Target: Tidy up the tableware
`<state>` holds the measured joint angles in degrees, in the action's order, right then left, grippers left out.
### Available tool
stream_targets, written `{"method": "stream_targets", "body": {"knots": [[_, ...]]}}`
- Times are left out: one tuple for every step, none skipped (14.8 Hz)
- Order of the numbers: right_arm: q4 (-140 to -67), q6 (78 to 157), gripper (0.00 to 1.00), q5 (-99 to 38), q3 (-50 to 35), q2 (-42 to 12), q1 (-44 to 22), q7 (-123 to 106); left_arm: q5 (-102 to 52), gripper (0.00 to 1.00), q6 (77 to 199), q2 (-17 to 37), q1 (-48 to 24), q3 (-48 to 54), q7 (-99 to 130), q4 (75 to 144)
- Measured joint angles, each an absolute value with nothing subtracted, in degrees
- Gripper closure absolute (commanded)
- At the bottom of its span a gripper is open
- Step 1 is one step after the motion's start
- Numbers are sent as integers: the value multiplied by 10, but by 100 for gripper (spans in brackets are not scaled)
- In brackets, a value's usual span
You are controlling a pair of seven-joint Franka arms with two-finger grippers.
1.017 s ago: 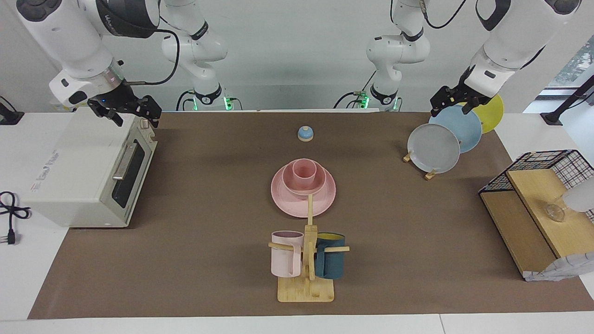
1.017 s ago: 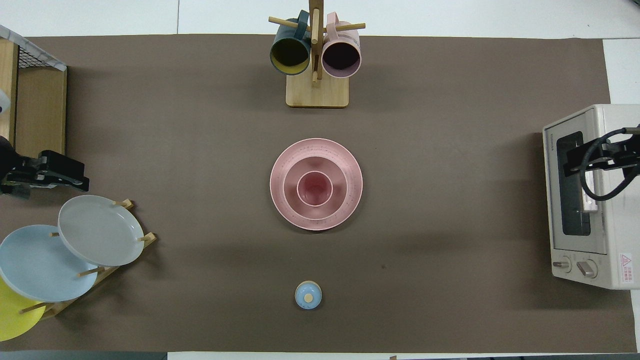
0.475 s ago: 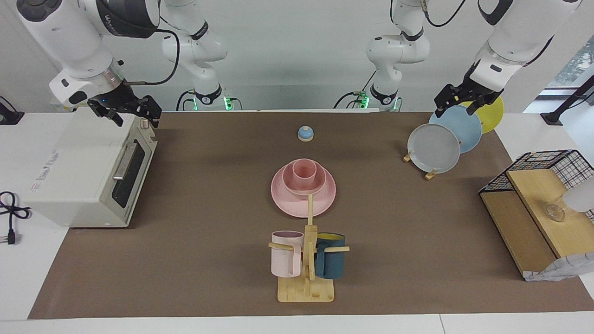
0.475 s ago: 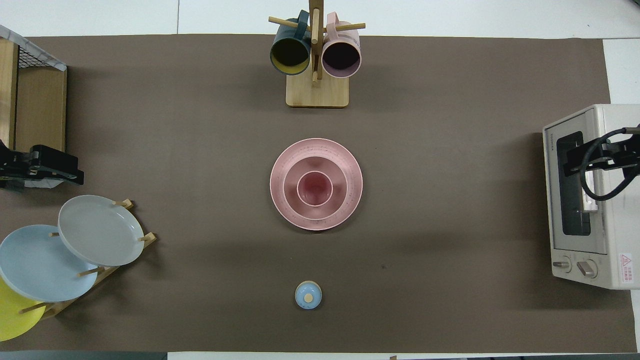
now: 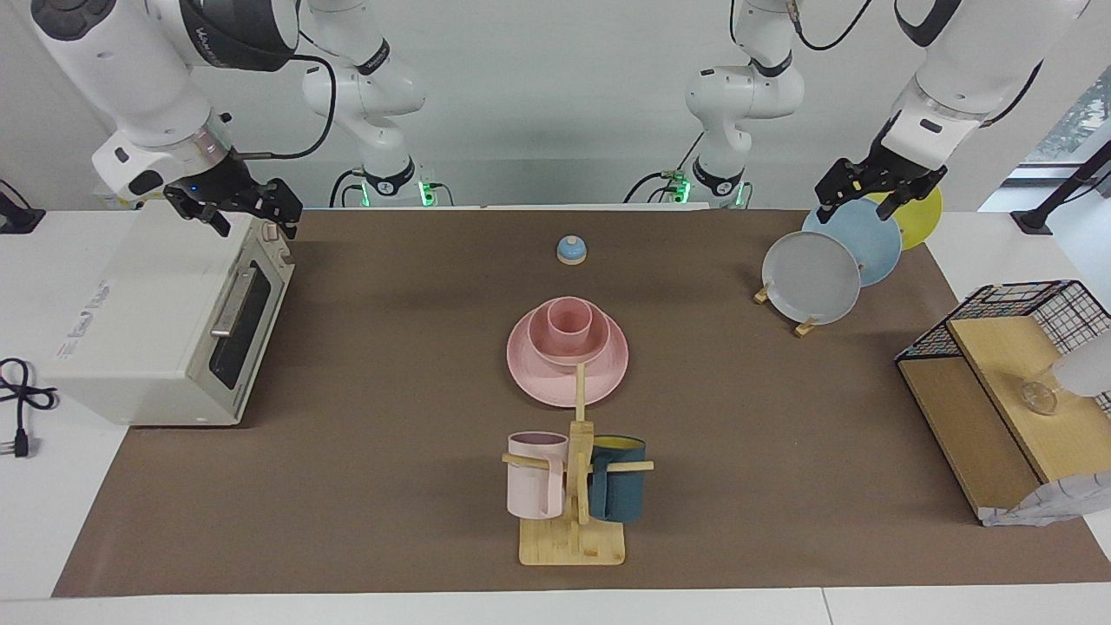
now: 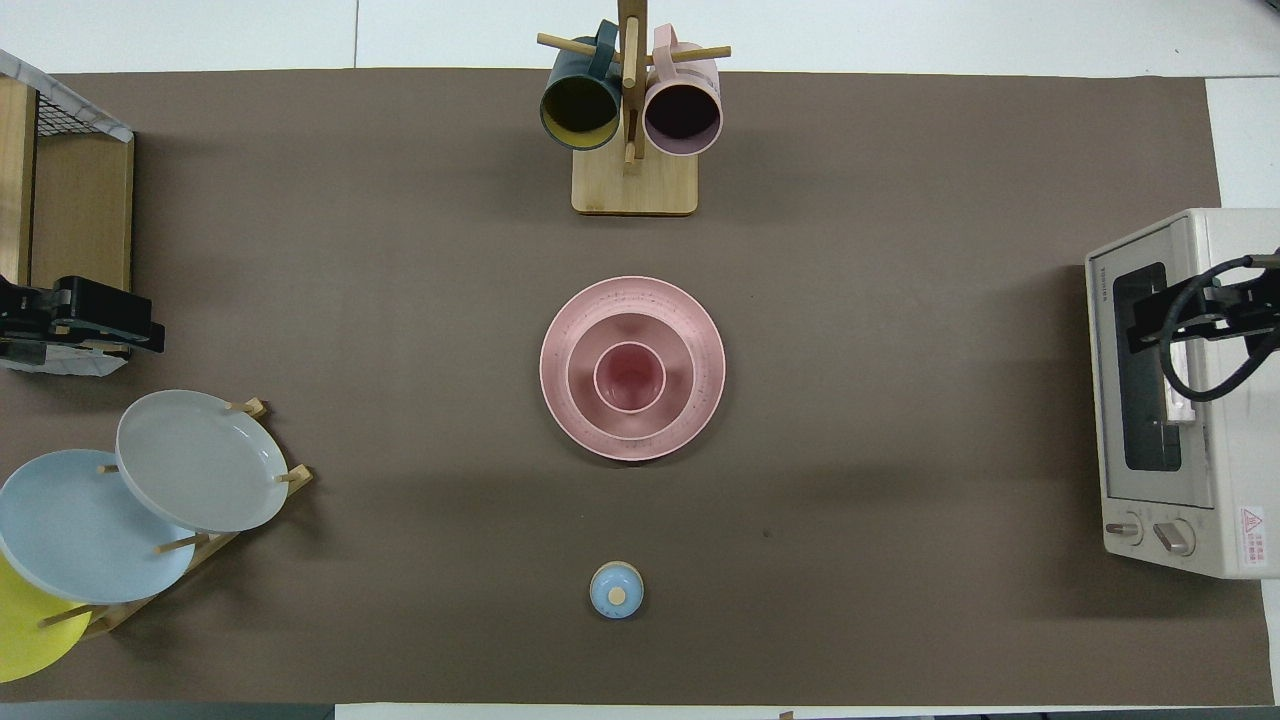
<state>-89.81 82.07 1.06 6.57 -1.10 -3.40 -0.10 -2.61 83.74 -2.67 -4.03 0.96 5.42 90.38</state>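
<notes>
Stack: the pink cup (image 5: 569, 320) sits in the bowl (image 5: 568, 344), the bowl on the plate (image 5: 568, 360), mid-counter (image 5: 391, 486), likely nested to save room.
Orientation: all mouths face up; the cup's long axis is vertical.
Left hand (image 5: 877, 182): over the plate rack (image 5: 829, 260); grip unreadable.
Right hand (image 5: 233, 206): waits over the toaster oven (image 5: 165, 321); grip unreadable.

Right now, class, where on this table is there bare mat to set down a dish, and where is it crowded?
Bare brown mat lies between the pink plate and the toaster oven, and also between that plate and the plate rack. A narrower free strip separates the plate from the blue bell. It is crowded at the centre, where bowl and cup stack, and by the mug stand.
</notes>
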Motion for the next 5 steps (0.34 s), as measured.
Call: {"method": "stream_targets", "body": {"knots": [[-898,821,0,11,66,-11,-34,-1,-23,0,838,-27,-40,10,54,904],[-898,821,0,11,66,-11,-34,-1,-16,0,840,-27,-40,11,52,904],[-898,821,0,11,66,-11,-34,-1,-11,0,843,-27,-40,11,49,904],[-898,821,0,11,66,-11,-34,-1,-9,0,845,-27,-40,11,47,904],[-898,821,0,11,66,-11,-34,-1,-9,0,845,-26,-40,11,46,904]]}}
